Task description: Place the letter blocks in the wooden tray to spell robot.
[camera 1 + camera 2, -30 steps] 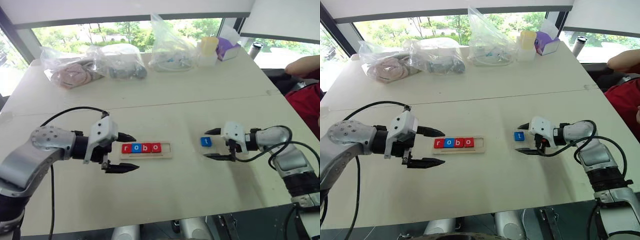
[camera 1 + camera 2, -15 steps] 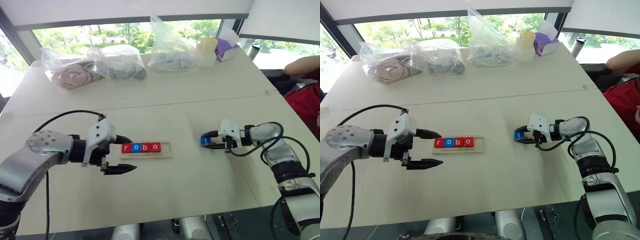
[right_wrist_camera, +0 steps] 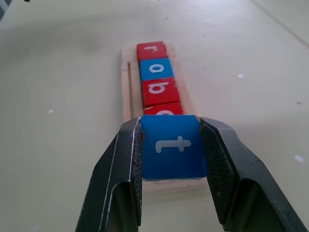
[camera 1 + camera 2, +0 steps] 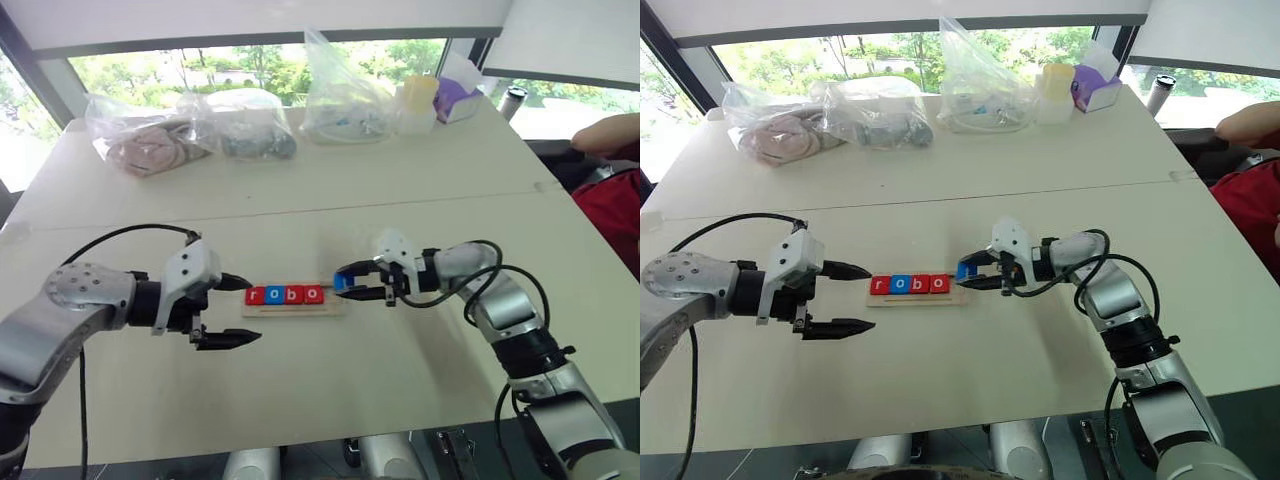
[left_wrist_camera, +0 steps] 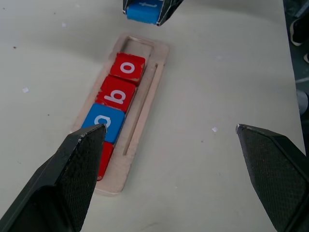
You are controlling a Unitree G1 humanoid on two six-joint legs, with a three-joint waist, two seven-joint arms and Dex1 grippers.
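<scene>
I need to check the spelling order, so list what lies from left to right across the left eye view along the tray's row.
Open left pincer → red square r block → blue o block → red b block → red o block → blue t block held in the shut right pincer.

- The left gripper (image 5: pixel 169 174) has its two black textured fingers (image 5: pixel 63 186) spread wide apart over the pale tabletop (image 5: pixel 217 72).
- A long, narrow light-wood tray (image 5: pixel 145 104) lies between and beyond the fingers, with a thin groove running along one side.
- Four flat square letter tiles sit in the tray in a row, touching: a red tile (image 5: pixel 103 159) half hidden by one finger, a blue tile with a white o (image 5: pixel 103 124), a red tile with a white b (image 5: pixel 116 95), and a red tile with a white o (image 5: pixel 127 68).
- The tray's far slot (image 5: pixel 139 47) holds no tile.
- Just past that end, dark fingers of the right gripper (image 5: pixel 147 8) clamp a blue square tile (image 5: pixel 144 11).
</scene>
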